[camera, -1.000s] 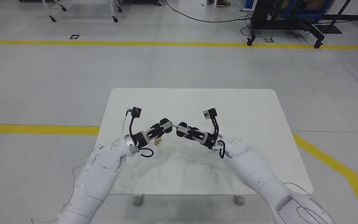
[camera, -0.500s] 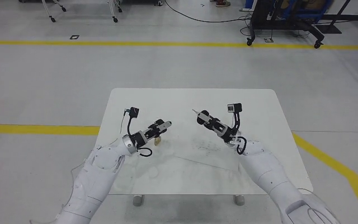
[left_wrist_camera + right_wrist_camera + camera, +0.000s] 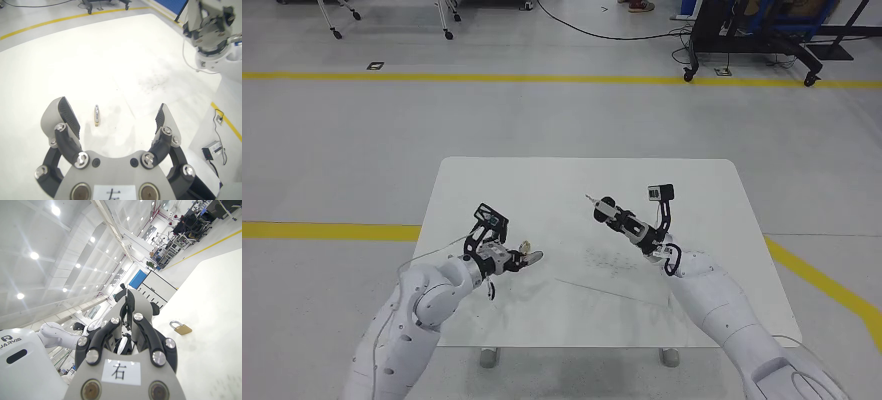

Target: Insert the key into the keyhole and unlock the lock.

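Note:
A brass padlock [image 3: 97,116] with a silver shackle rests on the white table [image 3: 117,56], just ahead of my left gripper [image 3: 112,103], which hovers open with nothing between its fingers. From above, the padlock [image 3: 525,247] lies at the tips of the left gripper [image 3: 530,258]. My right gripper [image 3: 600,206] is raised over the table's middle, apart from the lock and shut on the key [image 3: 589,199], whose thin tip sticks out. In the right wrist view, the right gripper [image 3: 127,292] pinches the dark key [image 3: 119,295], and the padlock [image 3: 180,328] lies farther off on the table.
The right arm's wrist [image 3: 208,28] hangs above the table's far side in the left wrist view. A scuffed grey patch [image 3: 153,81] marks the tabletop between the arms. The near table edge [image 3: 572,345] runs beneath both arms.
One second ago both grippers met over the table's middle. The right one has since drawn away to the right with the key. The left one has pulled back and down behind the padlock.

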Controlling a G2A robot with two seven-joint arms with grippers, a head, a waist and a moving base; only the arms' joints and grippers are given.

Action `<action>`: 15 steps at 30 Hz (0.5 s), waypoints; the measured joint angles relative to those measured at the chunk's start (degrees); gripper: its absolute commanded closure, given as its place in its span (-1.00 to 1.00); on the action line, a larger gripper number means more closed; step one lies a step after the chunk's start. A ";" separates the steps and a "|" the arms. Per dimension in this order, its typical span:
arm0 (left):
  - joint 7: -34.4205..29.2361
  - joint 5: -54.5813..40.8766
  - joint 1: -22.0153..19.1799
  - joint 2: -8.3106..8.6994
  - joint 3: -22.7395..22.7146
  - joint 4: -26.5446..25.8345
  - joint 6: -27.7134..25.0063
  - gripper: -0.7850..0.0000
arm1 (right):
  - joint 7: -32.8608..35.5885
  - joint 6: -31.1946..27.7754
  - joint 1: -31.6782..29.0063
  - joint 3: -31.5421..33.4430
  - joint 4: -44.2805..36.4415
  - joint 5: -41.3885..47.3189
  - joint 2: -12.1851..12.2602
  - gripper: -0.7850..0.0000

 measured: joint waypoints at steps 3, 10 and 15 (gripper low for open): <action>-0.07 2.29 -0.51 -0.01 0.70 0.82 1.04 -1.00 | 0.00 0.00 0.00 0.00 0.00 0.00 0.00 1.00; -4.46 2.59 -4.21 -0.55 4.14 5.59 1.90 -0.61 | 0.00 0.00 0.00 0.00 0.00 0.00 0.00 1.00; -5.55 2.97 -5.61 -0.71 5.20 7.20 2.44 0.00 | 0.00 0.00 0.00 0.00 0.00 0.00 0.00 1.00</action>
